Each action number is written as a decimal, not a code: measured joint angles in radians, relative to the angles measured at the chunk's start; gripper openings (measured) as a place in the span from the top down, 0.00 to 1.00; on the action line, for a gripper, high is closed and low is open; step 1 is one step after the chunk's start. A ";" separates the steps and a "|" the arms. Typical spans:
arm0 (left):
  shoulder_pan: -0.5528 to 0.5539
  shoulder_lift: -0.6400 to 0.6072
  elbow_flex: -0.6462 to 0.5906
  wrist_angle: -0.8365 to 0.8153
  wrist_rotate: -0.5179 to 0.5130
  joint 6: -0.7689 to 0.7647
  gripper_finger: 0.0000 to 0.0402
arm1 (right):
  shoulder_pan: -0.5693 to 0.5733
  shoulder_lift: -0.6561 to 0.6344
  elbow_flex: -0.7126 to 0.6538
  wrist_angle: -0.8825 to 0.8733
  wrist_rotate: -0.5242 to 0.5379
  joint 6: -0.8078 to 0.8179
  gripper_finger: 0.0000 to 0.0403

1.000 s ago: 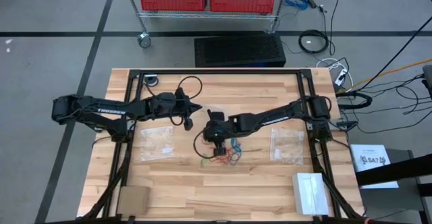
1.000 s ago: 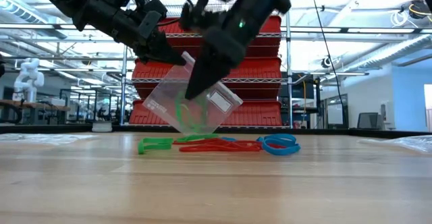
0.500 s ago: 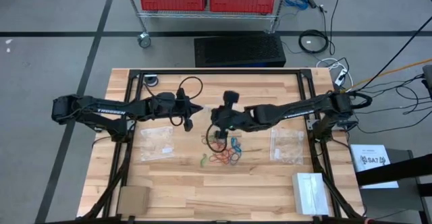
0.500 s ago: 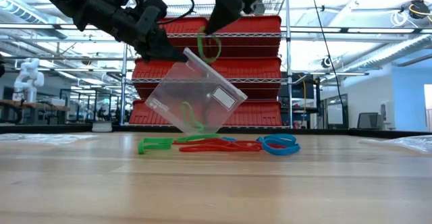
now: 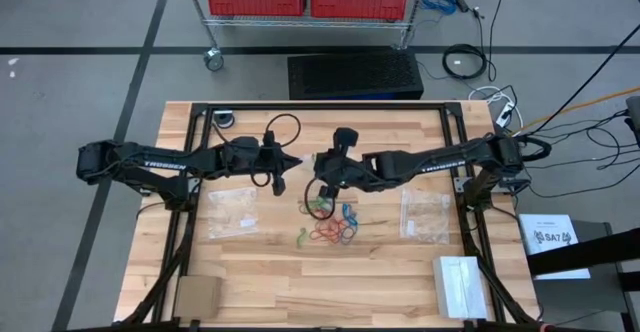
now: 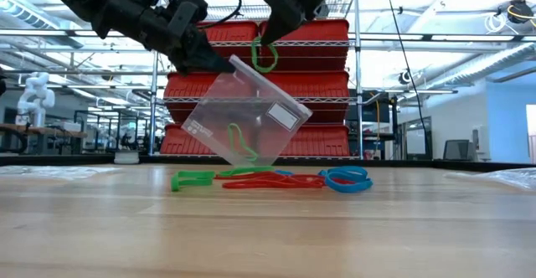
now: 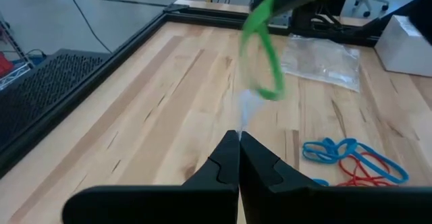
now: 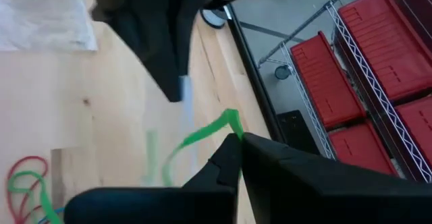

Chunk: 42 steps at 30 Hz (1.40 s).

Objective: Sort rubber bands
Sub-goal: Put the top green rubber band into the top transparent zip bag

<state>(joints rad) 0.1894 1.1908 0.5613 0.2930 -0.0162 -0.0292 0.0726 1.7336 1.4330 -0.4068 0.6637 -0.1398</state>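
Green rubber band (image 6: 265,55) is dangling from my right hand (image 6: 270,33), whose fingers are pinching its upper end above the open mouth of a clear zip bag (image 6: 247,115). My left hand (image 6: 219,63) is clamping one top corner of that bag, fingers pressed together on the plastic, holding it tilted above the wooden counter (image 6: 268,228). Another green band (image 6: 238,141) is lying inside the bag. Below, on the counter, the remaining rubber bands (image 6: 276,178) are resting in a loose cluster: green, red, and blue loops touching one another. Two further zip bags (image 5: 233,211) (image 5: 426,215) are lying flat on either side.
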 joint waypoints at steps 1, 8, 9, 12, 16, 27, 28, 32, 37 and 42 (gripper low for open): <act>0.000 0.000 0.000 0.004 0.000 0.000 1.00 | -0.002 0.000 0.000 0.000 0.000 0.000 1.00; 0.000 0.000 0.000 0.013 0.001 -0.008 1.00 | -0.001 0.001 0.000 -0.026 -0.006 0.006 1.00; 0.000 0.000 0.000 0.014 0.001 -0.011 1.00 | -0.001 0.001 0.000 -0.035 -0.007 0.011 1.00; 0.000 0.000 0.000 0.014 0.001 -0.015 1.00 | 0.000 0.002 -0.015 -0.039 -0.009 0.019 1.00; 0.000 0.000 0.000 0.014 0.001 -0.015 1.00 | 0.000 0.003 -0.056 -0.035 -0.033 0.024 1.00; 0.000 0.000 0.000 0.013 0.002 -0.016 1.00 | -0.010 0.003 -0.103 0.025 -0.116 0.011 1.00; 0.000 0.000 0.000 0.013 0.002 -0.016 1.00 | -0.015 0.003 -0.103 0.035 -0.136 0.008 1.00; 0.000 0.000 0.000 0.013 0.002 -0.016 1.00 | -0.035 0.003 -0.103 0.049 -0.198 0.006 1.00; 0.000 0.000 0.000 0.013 0.005 -0.016 1.00 | -0.060 0.012 -0.103 0.057 -0.235 0.006 1.00; 0.000 0.000 0.000 0.013 0.006 -0.016 1.00 | -0.075 0.029 -0.104 0.066 -0.299 0.018 1.00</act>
<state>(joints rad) 0.1894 1.1908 0.5613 0.3055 -0.0099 -0.0452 -0.0021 1.7627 1.3289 -0.3412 0.3648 -0.1222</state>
